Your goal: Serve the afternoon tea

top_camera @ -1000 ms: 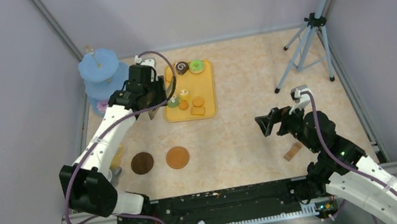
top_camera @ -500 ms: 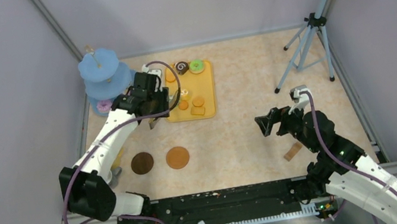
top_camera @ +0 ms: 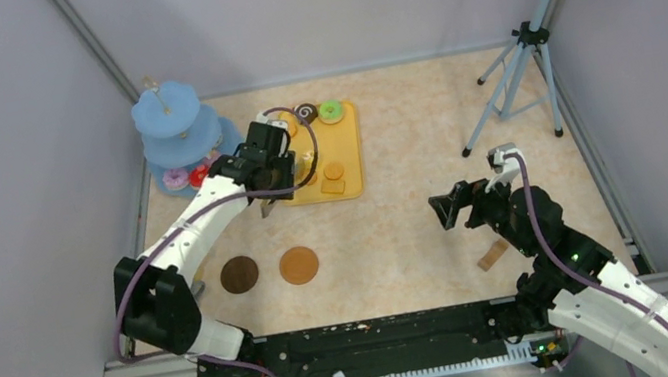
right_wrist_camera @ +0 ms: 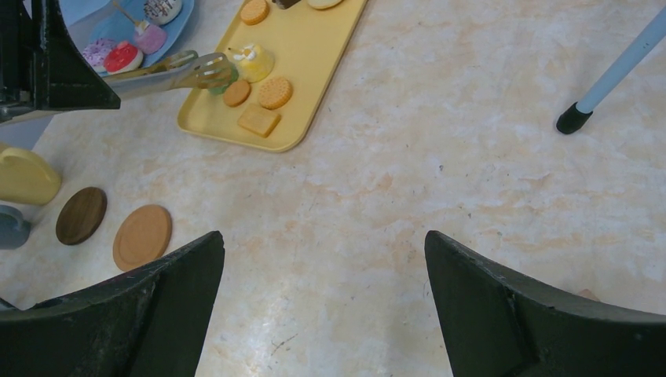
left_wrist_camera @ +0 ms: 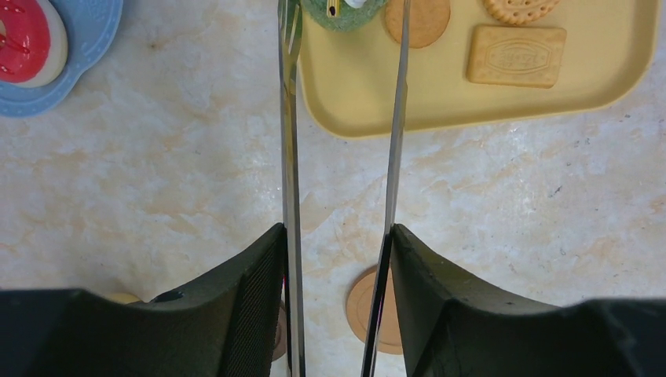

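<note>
Serving partly done; most items not yet placed.
Left gripper [left_wrist_camera: 336,236] jaws are pinching the tongs [left_wrist_camera: 289,157], tips straddling a green cake [left_wrist_camera: 338,12] on the yellow tray [left_wrist_camera: 471,110]. Right gripper [right_wrist_camera: 322,251] jaws are hanging spread, empty. A few sweets [right_wrist_camera: 123,56] are sitting on the blue stand [top_camera: 168,124]. Biscuits [left_wrist_camera: 516,55] are waiting on the tray. Coasters [right_wrist_camera: 141,236] are lying bare, with the yellow mug [right_wrist_camera: 27,177] and grey mug [right_wrist_camera: 12,228] standing beside them.

Shiny metal tongs [left_wrist_camera: 289,157], matt embossed orange biscuits [left_wrist_camera: 516,55]

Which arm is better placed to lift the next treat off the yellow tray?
Left. The left gripper holds the tongs, tips at the green cake on the tray corner. The right gripper hangs open and empty, away from the tray.
</note>
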You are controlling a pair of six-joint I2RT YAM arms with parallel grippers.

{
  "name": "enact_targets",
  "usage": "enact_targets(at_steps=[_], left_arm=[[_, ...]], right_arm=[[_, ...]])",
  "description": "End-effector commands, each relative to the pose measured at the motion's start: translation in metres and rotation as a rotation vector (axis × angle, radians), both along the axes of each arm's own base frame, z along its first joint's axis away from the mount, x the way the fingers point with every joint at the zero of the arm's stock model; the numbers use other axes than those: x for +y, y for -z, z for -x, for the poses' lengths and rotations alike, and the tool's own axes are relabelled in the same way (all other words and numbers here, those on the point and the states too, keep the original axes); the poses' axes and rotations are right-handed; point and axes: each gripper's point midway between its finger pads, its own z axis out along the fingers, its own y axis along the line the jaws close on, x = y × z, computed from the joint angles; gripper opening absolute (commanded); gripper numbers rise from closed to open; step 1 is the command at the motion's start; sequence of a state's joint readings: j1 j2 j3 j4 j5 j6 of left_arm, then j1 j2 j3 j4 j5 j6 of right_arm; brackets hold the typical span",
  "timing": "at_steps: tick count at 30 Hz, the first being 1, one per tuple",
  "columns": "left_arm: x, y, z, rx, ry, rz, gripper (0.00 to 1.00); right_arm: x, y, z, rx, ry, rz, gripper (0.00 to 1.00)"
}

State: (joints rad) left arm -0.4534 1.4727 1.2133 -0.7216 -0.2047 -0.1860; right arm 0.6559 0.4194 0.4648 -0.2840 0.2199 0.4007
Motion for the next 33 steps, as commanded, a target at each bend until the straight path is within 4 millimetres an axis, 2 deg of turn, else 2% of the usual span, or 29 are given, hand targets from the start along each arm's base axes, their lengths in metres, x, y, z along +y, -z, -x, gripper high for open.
enact_targets(at_steps=[1,8,15,19,28,33], left_arm=[[-0.002,0.003,-0.012,-0.044,-0.022,-0.023,0.55],[-0.006,0.009,-0.02,-0.046,-0.032,-0.054,0.51],[-0.006,0.001,-0.025,-0.066,-0.052,-0.058,0.39],[-0.003,-0.019,-0.028,-0.113,-0.067,-0.057,0.35],[0.026,-0.084,-0.039,-0.298,-0.192,-0.116,0.34],[0.035,-0.112,-0.049,-0.371,-0.231,-0.146,0.33]], right_arm=[[-0.001,-0.01,-0.004,-0.032,0.014,-0.009,0.96],[-0.001,-0.009,-0.004,-0.029,0.011,-0.01,0.96],[-0.001,-0.01,-0.004,-0.03,0.013,-0.01,0.96],[-0.001,-0.01,-0.004,-0.028,0.012,-0.01,0.96],[-0.001,-0.01,-0.004,-0.03,0.012,-0.007,0.96],[-0.001,-0.01,-0.004,-0.028,0.012,-0.007,0.96]])
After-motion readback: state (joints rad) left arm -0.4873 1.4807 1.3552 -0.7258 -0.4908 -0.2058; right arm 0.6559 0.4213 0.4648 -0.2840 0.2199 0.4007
